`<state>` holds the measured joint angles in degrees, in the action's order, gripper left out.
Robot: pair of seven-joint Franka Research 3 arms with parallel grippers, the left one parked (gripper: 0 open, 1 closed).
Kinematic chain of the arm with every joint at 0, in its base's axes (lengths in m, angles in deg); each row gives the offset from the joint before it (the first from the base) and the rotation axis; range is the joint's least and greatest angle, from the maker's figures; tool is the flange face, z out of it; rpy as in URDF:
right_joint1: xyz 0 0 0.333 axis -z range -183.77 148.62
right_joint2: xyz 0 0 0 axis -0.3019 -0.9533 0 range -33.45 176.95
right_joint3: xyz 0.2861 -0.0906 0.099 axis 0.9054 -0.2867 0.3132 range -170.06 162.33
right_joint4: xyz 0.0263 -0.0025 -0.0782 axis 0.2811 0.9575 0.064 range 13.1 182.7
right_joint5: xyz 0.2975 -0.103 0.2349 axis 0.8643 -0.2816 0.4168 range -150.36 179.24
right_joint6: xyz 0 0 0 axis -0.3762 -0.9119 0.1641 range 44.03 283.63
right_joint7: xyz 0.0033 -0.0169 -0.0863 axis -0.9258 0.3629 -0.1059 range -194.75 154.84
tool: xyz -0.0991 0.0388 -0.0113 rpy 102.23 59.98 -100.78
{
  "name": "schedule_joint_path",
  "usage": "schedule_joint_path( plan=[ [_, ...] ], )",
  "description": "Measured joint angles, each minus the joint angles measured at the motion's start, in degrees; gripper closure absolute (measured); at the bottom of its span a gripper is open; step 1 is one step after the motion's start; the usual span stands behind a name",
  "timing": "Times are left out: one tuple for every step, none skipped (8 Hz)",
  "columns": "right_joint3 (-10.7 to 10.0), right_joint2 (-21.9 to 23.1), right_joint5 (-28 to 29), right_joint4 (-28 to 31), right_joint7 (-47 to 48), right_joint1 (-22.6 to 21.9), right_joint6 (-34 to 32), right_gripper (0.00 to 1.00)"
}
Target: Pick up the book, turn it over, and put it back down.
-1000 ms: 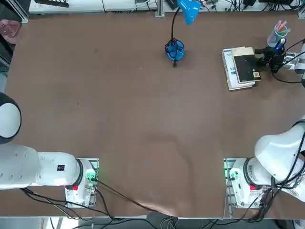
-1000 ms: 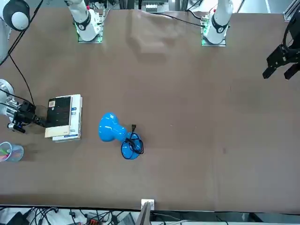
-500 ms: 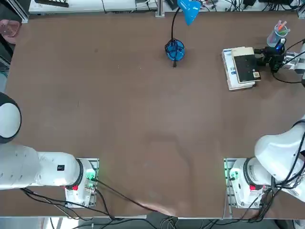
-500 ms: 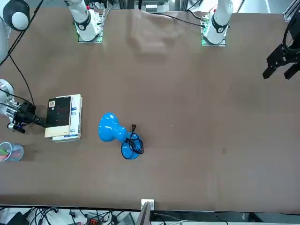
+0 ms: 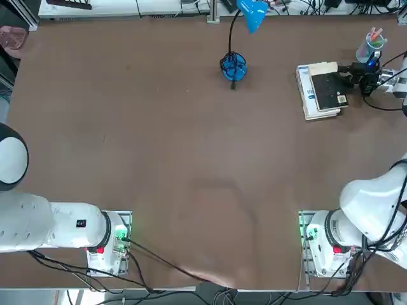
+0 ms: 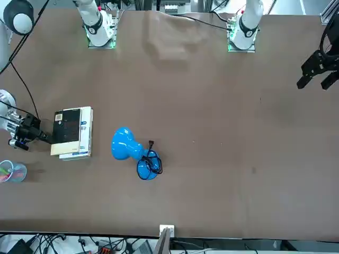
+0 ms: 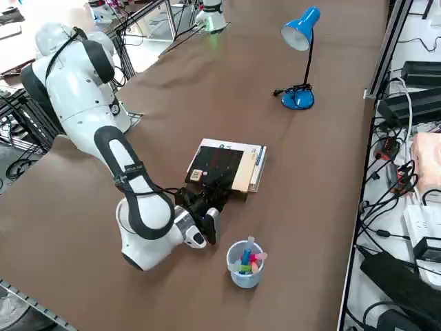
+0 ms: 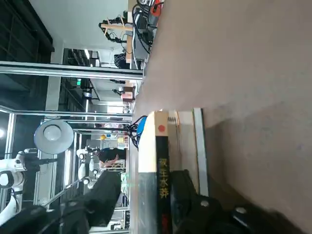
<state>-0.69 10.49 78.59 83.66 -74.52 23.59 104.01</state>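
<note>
The book (image 5: 320, 91) lies flat at the table's far right, its black-and-cream cover facing up, on top of a white-and-blue book. My right gripper (image 5: 346, 76) lies low on the table at the book's right edge, fingers pointing sideways at it. In the wrist view the gripper (image 8: 146, 178) straddles the book's black spine (image 8: 163, 180). One finger (image 8: 181, 192) rests against the spine, while the other finger (image 8: 106, 192) stands off the cover with a gap. From the side, the book (image 7: 227, 165) and the gripper (image 7: 207, 196) both sit low over the tabletop.
A blue desk lamp (image 5: 233, 66) stands left of the book, its head (image 5: 253, 14) over the far edge. A clear cup of coloured pens (image 5: 371, 43) stands close behind my wrist, near the table's right edge (image 7: 358, 227).
The fingers have drawn closer together around the book's edge. The book's top cover has not moved. The arm has hardly moved.
</note>
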Motion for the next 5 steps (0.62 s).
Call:
schedule_joint_path(
  plan=[
    [0.0, 0.0, 0.0, 0.0, 0.0, 0.0, 0.0, 0.5],
    [0.0, 0.0, 0.0, 0.0, 0.0, 0.0, 0.0, 0.64],
    [0.0, 0.0, 0.0, 0.0, 0.0, 0.0, 0.0, 0.7],
    [0.0, 0.0, 0.0, 0.0, 0.0, 0.0, 0.0, 0.85],
    [0.0, 0.0, 0.0, 0.0, 0.0, 0.0, -0.1, 0.89]
  ],
)
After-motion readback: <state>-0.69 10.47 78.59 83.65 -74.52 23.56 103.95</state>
